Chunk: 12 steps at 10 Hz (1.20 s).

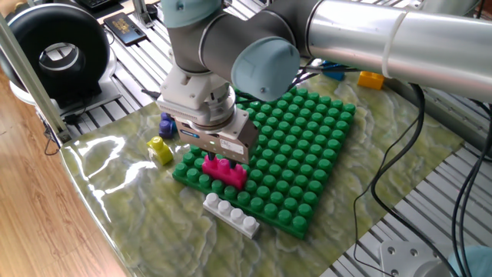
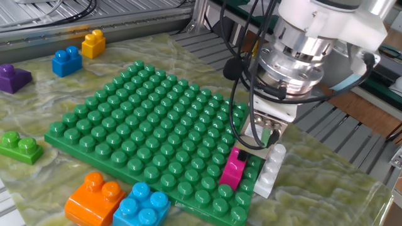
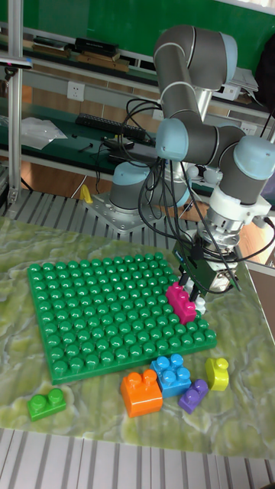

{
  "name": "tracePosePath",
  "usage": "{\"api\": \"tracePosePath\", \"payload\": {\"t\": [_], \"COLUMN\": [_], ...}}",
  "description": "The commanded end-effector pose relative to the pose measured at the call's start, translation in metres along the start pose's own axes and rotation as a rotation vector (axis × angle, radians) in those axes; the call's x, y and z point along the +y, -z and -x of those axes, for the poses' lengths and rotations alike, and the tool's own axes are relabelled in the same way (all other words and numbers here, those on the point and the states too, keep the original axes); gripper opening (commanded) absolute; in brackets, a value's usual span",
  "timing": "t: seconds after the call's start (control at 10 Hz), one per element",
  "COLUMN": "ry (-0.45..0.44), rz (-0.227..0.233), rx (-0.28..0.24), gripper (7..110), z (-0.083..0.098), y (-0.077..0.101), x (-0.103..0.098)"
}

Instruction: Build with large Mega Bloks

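A magenta Mega Blok (image 1: 226, 172) (image 2: 233, 168) (image 3: 182, 302) sits on studs at the corner of the green baseplate (image 1: 307, 138) (image 2: 144, 132) (image 3: 99, 313). My gripper (image 1: 218, 161) (image 2: 256, 143) (image 3: 195, 289) is open and stands just over its middle stud, fingertips down at stud height on either side. A white-grey brick (image 1: 231, 215) (image 2: 270, 169) lies on the mat just off that edge. Loose bricks elsewhere: yellow (image 1: 160, 150) (image 3: 217, 374), purple (image 3: 193, 396), orange (image 2: 94, 198) (image 3: 143, 393), light blue (image 2: 141, 204) (image 3: 174, 374).
A small green brick (image 2: 19, 147) (image 3: 46, 403) lies off the plate. At the far side are a blue brick (image 2: 66, 61), a yellow brick (image 2: 93, 43) and a purple brick (image 2: 12, 76). Cables hang from the arm. The marbled mat ends at slotted metal rails.
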State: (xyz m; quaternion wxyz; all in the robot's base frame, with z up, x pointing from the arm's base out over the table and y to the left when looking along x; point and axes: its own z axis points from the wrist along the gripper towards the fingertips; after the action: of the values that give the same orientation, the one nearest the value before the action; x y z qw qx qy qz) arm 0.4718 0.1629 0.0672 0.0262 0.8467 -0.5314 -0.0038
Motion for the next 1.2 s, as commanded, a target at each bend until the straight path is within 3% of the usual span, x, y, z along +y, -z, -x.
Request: {"api": "tracePosePath", "payload": {"t": [0.0,1.1], "ry": [-0.003,0.006], "rz": [-0.01,-0.019], "rx": [-0.015,-0.009], "gripper": [44,44], "z": [-0.0007,-0.0071], "y": [0.0013,-0.004], "x": [-0.0003,-0.0055]}}
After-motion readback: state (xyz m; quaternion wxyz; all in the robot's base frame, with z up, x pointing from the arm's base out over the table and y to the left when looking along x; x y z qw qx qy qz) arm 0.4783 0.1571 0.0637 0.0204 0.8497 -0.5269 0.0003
